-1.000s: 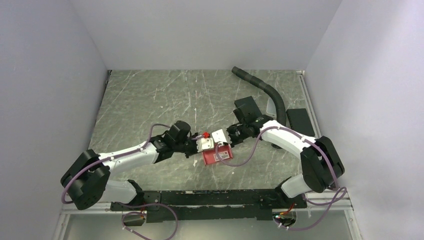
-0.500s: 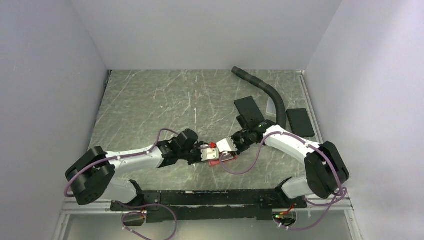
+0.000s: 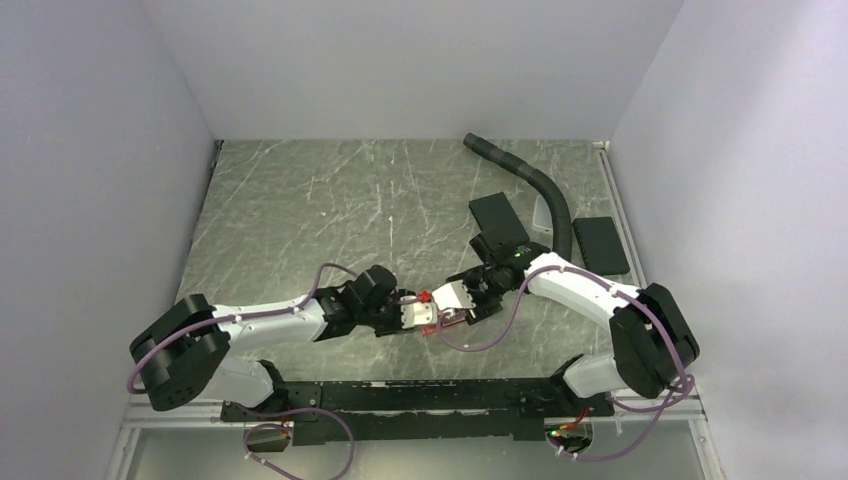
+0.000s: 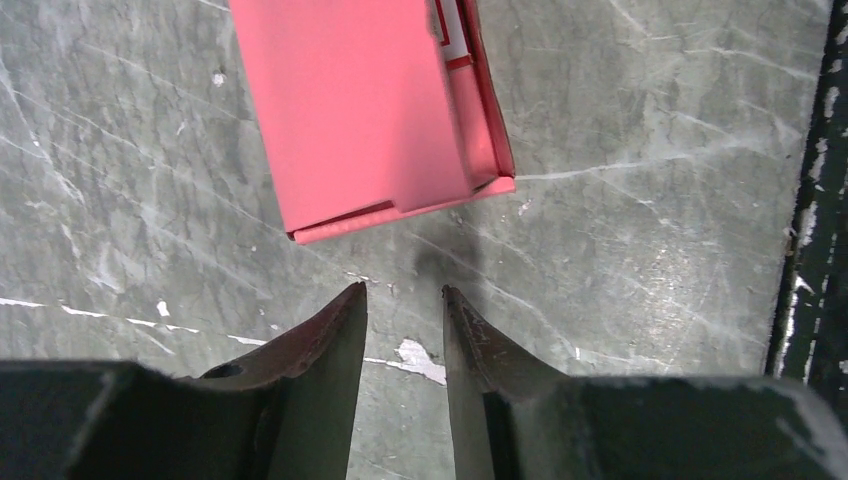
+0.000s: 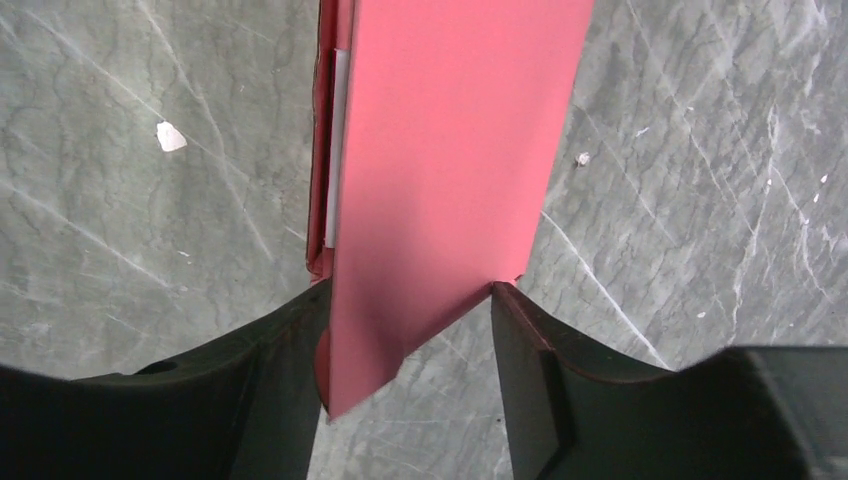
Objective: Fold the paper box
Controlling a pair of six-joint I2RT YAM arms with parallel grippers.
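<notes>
The paper box (image 4: 370,110), thin red-pink cardboard, lies partly folded on the marble table just ahead of my left gripper (image 4: 403,290). That gripper is open with only bare table between its fingers. In the right wrist view a flat flap of the box (image 5: 450,150) reaches back between the spread fingers of my right gripper (image 5: 410,288); its edges touch the fingertips, and the jaws are not clamped on it. From above, the two grippers meet near the table's front, left (image 3: 420,316) and right (image 3: 458,298), and little of the box (image 3: 446,319) shows beneath them.
A black corrugated hose (image 3: 540,185) curves across the back right. A black block (image 3: 497,218) and a black flat pad (image 3: 600,243) lie beside it. The black mounting rail (image 3: 420,395) runs along the near edge, close to the box, and also shows as the rail (image 4: 815,250).
Both arms have come down and toward the near edge with the box. The right gripper went from shut to wide open, and the left one widened a little.
</notes>
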